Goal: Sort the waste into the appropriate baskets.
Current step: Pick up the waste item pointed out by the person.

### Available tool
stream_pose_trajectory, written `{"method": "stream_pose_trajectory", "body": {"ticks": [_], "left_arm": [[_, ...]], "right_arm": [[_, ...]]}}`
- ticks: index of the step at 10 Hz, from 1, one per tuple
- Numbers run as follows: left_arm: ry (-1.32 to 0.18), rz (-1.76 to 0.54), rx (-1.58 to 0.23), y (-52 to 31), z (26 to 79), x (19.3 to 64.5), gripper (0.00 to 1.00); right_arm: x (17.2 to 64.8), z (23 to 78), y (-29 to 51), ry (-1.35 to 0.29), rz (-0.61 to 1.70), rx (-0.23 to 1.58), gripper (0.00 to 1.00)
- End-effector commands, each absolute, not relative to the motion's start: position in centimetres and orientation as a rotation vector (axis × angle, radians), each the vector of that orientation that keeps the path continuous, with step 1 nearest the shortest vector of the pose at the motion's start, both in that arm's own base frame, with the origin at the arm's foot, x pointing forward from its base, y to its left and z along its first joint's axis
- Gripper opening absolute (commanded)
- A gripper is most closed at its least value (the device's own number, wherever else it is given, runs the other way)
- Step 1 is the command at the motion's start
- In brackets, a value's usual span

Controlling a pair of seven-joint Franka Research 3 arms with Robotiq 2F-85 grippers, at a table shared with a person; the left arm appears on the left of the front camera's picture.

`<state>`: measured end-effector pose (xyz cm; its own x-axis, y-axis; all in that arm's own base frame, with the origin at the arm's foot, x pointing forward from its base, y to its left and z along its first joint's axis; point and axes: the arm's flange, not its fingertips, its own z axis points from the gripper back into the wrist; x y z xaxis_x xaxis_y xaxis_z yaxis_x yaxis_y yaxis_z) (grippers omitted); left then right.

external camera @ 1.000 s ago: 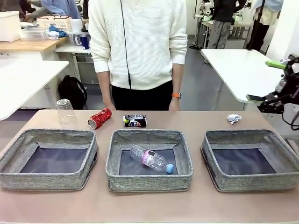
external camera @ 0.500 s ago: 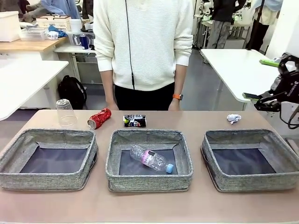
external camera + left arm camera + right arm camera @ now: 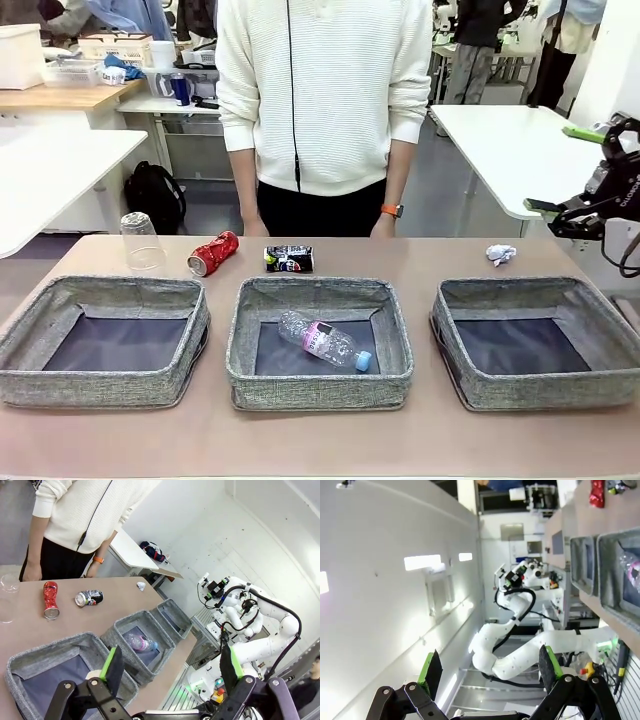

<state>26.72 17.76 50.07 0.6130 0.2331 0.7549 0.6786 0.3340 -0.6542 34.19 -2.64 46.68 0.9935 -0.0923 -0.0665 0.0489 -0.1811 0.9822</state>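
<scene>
The right gripper (image 3: 547, 167) hangs in the air past the right end of the table (image 3: 420, 262), its two green-padded fingers spread wide with nothing between them. Below its lower finger and well clear of it, the paper ball (image 3: 501, 254) lies on the table just behind the right basket (image 3: 540, 392). In the right wrist view this gripper (image 3: 490, 667) shows the same released fingers aimed at a white wall, and far off to one side of them the bottle (image 3: 632, 570) lies in a basket.

The left gripper (image 3: 170, 665) is released too, fingers wide apart and grasping nothing. Just beyond one fingertip lies the left basket (image 3: 50, 649). Farther out, in line with the gap between the fingers, sits the middle basket (image 3: 120, 630) with the bottle inside it, and the right basket is beyond that. Well past the fingertips, on bare table, the red can (image 3: 50, 600) and the dark can (image 3: 89, 598) lie near each other without touching.

From the front, the bottle (image 3: 325, 342) lies on its side in the middle basket (image 3: 320, 390), blue cap toward the right gripper's side. The cup (image 3: 140, 242) stands behind the left basket (image 3: 100, 387), the red can (image 3: 213, 253) beside it, and the dark can (image 3: 288, 259) behind the middle basket, all far from either pair of fingers. A person (image 3: 325, 100) stands at the far edge
</scene>
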Motion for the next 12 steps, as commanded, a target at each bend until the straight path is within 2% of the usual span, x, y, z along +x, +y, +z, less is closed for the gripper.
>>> {"method": "stream_pose_trajectory", "body": {"ticks": [1, 12], "left_arm": [[-0.94, -0.363, -1.242, 17.66, 50.25, 26.78, 1.0], [-0.94, -0.363, -1.242, 17.66, 50.25, 26.78, 1.0]], "right_arm": [[33.94, 46.4, -2.82, -0.04, -0.095, 1.743, 1.0], [33.94, 46.4, -2.82, -0.04, -0.095, 1.743, 1.0]]}}
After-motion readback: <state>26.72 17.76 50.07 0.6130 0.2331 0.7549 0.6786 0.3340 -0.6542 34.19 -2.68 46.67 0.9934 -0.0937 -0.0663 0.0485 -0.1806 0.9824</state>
